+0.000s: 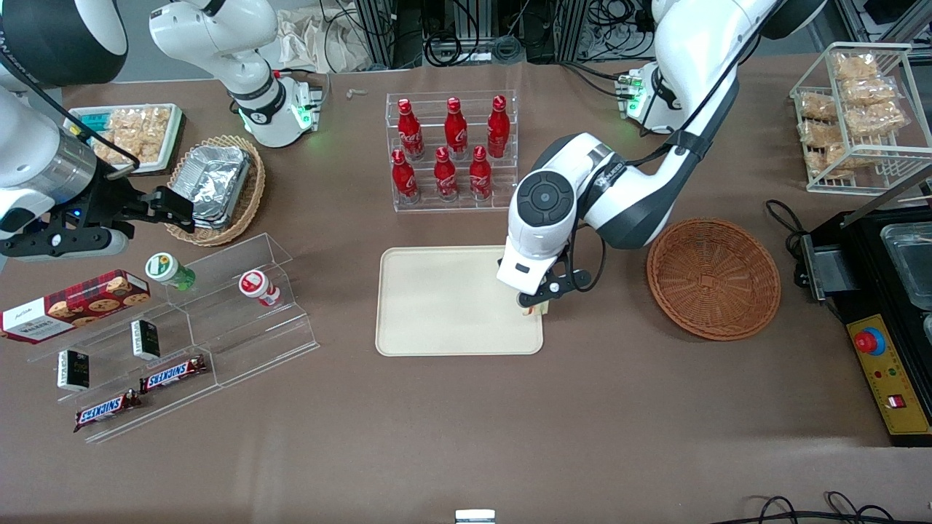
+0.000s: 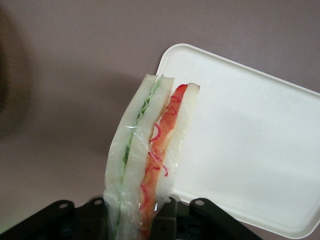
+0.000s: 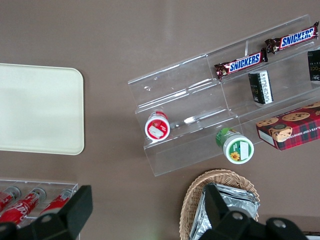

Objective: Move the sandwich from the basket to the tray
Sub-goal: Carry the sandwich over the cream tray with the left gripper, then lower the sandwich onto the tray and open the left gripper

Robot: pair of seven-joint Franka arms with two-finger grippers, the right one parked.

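Note:
My left gripper hangs over the edge of the cream tray that lies nearest the reddish-brown wicker basket. It is shut on the sandwich, a clear-wrapped white-bread wedge with green and red filling stripes. In the front view only a sliver of the sandwich shows under the arm. The wrist view shows the wedge held above the brown table right at the corner of the tray. The basket holds nothing.
An acrylic rack of red cola bottles stands farther from the front camera than the tray. Clear acrylic shelves with snacks lie toward the parked arm's end, beside a tan basket with foil trays. A wire rack and a black box stand at the working arm's end.

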